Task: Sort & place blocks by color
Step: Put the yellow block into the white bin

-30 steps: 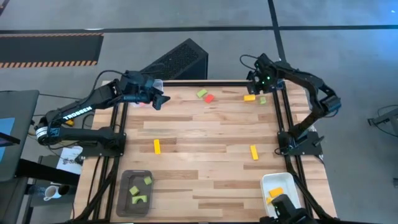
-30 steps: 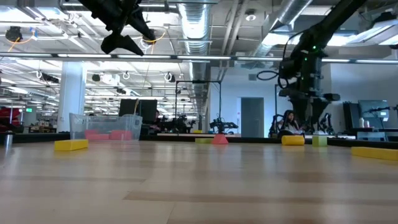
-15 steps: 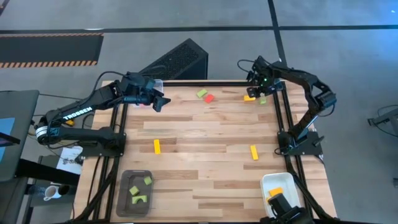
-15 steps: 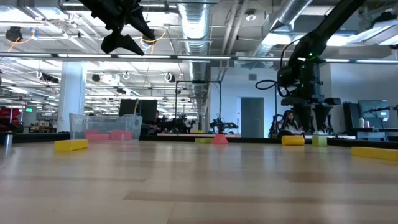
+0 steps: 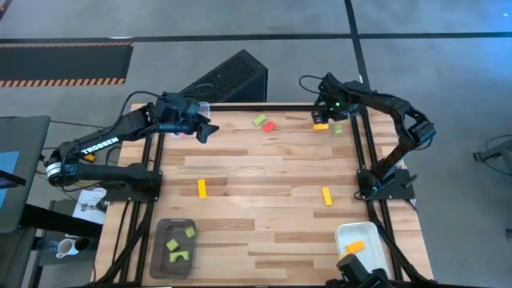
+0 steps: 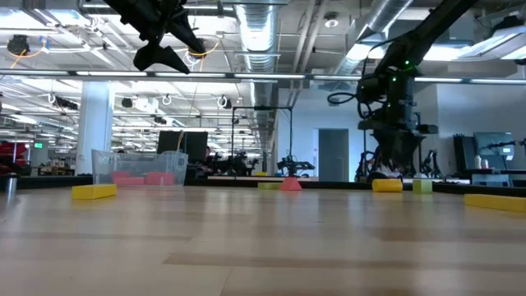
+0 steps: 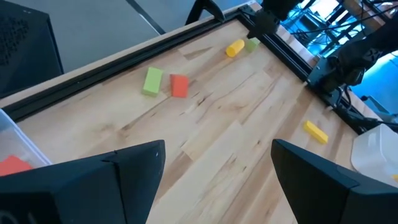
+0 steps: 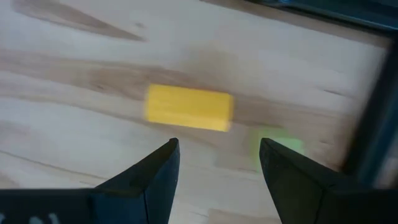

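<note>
Hovering over a yellow block (image 8: 189, 107) with jaws released, the right gripper (image 8: 217, 163) holds nothing; left gripper (image 7: 214, 165) likewise released.

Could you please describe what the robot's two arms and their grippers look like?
Both arms are dark, almost black, jointed links on black frame posts. The left arm bears white TROSSEN lettering. The right arm shows a small green light and a looping black cable. The left gripper and right gripper have broad, dark, angular fingers.

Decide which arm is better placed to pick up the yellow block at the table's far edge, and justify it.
Right. The right gripper hangs open directly over the yellow block; the left gripper waits near the clear tray, far across the table.
</note>
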You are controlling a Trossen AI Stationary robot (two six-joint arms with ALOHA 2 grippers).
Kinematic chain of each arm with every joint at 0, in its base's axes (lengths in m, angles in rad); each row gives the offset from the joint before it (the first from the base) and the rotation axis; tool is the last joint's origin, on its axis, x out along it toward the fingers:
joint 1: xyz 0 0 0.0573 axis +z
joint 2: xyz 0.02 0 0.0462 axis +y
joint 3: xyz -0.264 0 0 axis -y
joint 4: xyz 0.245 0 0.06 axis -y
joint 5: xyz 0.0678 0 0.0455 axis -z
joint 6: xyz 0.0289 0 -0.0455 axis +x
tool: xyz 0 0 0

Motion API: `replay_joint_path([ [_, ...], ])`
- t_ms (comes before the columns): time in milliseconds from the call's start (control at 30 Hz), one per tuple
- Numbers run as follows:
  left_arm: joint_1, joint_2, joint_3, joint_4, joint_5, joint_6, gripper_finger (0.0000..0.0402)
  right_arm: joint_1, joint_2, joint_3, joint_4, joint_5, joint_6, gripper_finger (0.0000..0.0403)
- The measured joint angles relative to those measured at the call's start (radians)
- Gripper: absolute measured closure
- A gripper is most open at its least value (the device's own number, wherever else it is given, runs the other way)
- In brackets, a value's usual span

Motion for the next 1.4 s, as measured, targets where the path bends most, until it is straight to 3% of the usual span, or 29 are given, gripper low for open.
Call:
replay_joint_path([
  [333,0.001,0.0,0.0,-0.005,0.003,0.017,0.0127,0.058,0.07,0.0,0.109,-0.008,0.045,0.015],
  [467,0.001,0.0,0.0,-0.01,0.003,0.019,0.0127,0.043,0.075,0.0,0.103,-0.045,0.045,0.0122],
  [833,0.001,0.0,0.0,-0.022,0.004,0.033,0.0127,0.012,0.075,0.0,0.102,-0.023,0.049,0.003],
  [1267,0.001,0.0,0.0,-0.019,0.004,0.044,0.0127,0.024,0.074,-0.014,0.116,-0.024,0.081,0.0009],
  [1400,0.001,0.0,0.001,-0.019,0.004,0.044,0.0127,0.047,0.066,-0.003,0.051,-0.024,0.111,0.0011],
])
